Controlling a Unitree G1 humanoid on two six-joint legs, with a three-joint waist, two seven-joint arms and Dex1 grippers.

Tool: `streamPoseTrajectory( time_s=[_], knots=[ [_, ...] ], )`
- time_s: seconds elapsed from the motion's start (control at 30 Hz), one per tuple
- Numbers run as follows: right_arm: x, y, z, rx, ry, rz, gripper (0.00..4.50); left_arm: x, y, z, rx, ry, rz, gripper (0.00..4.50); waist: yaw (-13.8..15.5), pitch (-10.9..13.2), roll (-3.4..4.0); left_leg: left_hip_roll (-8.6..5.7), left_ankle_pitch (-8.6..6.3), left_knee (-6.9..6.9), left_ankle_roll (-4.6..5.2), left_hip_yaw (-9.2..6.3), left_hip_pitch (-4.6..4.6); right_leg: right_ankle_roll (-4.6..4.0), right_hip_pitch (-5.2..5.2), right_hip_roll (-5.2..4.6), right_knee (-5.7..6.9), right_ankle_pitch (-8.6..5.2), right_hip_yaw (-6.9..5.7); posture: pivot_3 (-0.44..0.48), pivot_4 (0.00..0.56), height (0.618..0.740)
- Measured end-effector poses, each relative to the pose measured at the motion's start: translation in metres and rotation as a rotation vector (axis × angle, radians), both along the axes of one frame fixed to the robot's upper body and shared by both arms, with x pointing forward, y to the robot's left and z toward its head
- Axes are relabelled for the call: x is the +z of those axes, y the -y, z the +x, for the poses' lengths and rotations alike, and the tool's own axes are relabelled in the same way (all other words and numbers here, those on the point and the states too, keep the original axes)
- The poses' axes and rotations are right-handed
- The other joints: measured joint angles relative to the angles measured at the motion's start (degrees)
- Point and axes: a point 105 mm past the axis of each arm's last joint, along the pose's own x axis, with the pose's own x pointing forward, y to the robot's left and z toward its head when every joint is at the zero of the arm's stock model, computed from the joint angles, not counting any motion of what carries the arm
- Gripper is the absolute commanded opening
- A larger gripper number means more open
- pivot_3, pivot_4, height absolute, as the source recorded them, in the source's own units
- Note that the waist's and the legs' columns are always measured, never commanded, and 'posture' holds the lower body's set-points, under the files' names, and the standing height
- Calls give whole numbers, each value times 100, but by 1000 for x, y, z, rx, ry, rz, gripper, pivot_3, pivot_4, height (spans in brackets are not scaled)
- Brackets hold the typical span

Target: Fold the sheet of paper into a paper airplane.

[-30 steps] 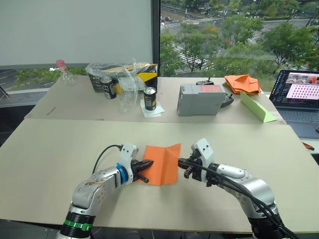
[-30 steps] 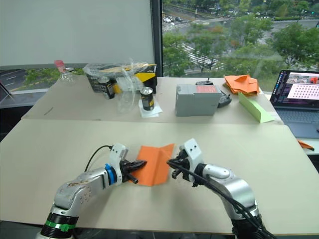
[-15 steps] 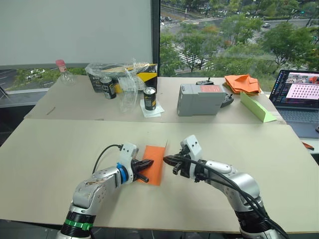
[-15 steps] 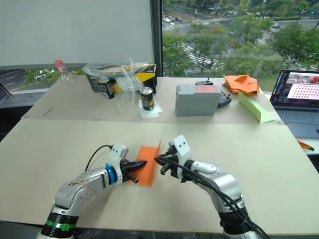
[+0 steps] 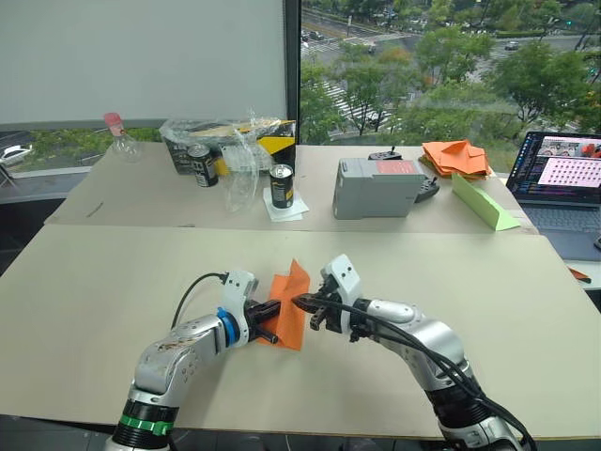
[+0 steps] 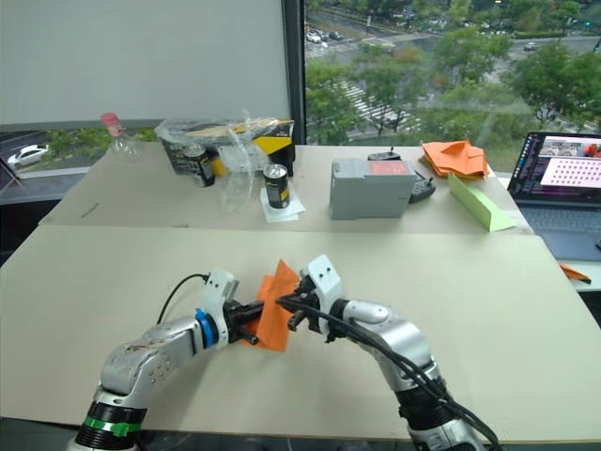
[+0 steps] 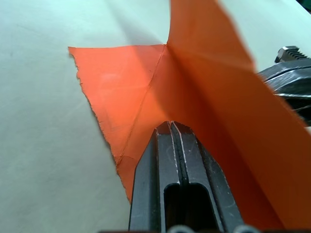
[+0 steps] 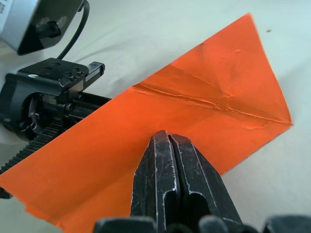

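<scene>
The sheet of paper (image 5: 293, 325), bright orange, lies near the front of the near table, folded along a crease. One half rests flat and the other half stands up (image 7: 228, 97). My left gripper (image 5: 276, 307) is shut, with its tips (image 7: 170, 127) pressed down on the flat half by the crease. My right gripper (image 5: 299, 302) is shut too, and its tips (image 8: 167, 137) push against the outer face of the raised half (image 8: 218, 92), facing the left gripper across the paper. The paper airplane is out of view.
The rear table carries two cans (image 5: 283, 185), a plastic-wrapped box (image 5: 225, 141), a bottle (image 5: 120, 134), a grey box (image 5: 377, 186), a heap of orange paper pieces (image 5: 455, 157) and a light-green paper wedge (image 5: 484, 203). A laptop (image 5: 563, 178) stands at the far right.
My right gripper has moved left toward the left gripper, pushing the sheet's partly raised right half over toward the left half. The left gripper has stayed on the paper.
</scene>
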Motion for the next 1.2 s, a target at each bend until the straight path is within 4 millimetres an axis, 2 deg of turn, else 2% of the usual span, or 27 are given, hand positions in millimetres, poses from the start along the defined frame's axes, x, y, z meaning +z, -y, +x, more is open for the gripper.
streamPoseTrajectory(
  time_s=[0.1, 0.2, 0.37, 0.6, 0.73, 0.87, 0.97, 1.1, 1.2],
  knots=[
    [-4, -1, 3, 1, 15, -41, 0, 0, -1, 0, 6, 0, -1, 11, 0, 0, 1, 0, 0, 0, 0, 0, 0, 0, 0, 0, 0, 0, 0, 0, 150, 740],
    [-16, -2, 5, 8, 20, -119, 0, 0, -3, 0, 15, 1, -1, 11, -2, 0, 0, 0, 0, 0, -1, -1, 1, 0, 0, 0, 2, 0, -1, 0, 150, 740],
    [-17, -2, 5, 20, 47, -150, 0, -1, -9, -2, 43, 2, -1, 11, -1, -1, 1, 0, 0, 0, -1, -1, 1, 0, -1, 0, 2, 0, 0, 0, 150, 740],
    [-17, -2, 6, 29, 78, -179, 0, 1, -35, -7, 133, -4, -2, 11, -6, -1, 1, 1, 0, -1, -1, -2, 3, 0, -1, 0, 2, 0, 1, 0, 150, 740],
    [-17, -2, 6, 33, 79, -182, 0, 23, -44, -11, 164, 22, -107, 11, 5, 0, 1, 1, 0, -1, -1, -2, 2, 0, 0, 0, 1, 0, 1, 0, 150, 740],
    [-18, -1, 5, 33, 78, -182, 0, 48, -35, -12, 129, 56, -205, 11, 8, 0, 1, 1, 0, 0, -1, -1, 2, 0, 1, 0, 0, 0, 1, 0, 150, 740],
    [-18, -2, 5, 37, 78, -182, 0, 57, -27, -11, 104, 65, -222, 11, 6, -1, 0, 1, 0, 0, -1, -1, 2, 0, 1, 0, 0, 0, 1, 0, 150, 740],
    [-18, -2, 5, 37, 78, -183, 0, 53, -17, -11, 76, 49, -197, 11, 4, -1, 1, 1, 0, -1, -1, -1, 3, 0, 1, 0, 0, 0, 0, 0, 150, 740],
    [-18, -3, 5, 31, 81, -181, 0, 38, -11, -11, 53, 9, -154, 11, 0, -1, 1, 1, 0, -2, -1, 0, 5, 0, 1, 0, 0, 0, 1, 0, 150, 740]
  ],
)
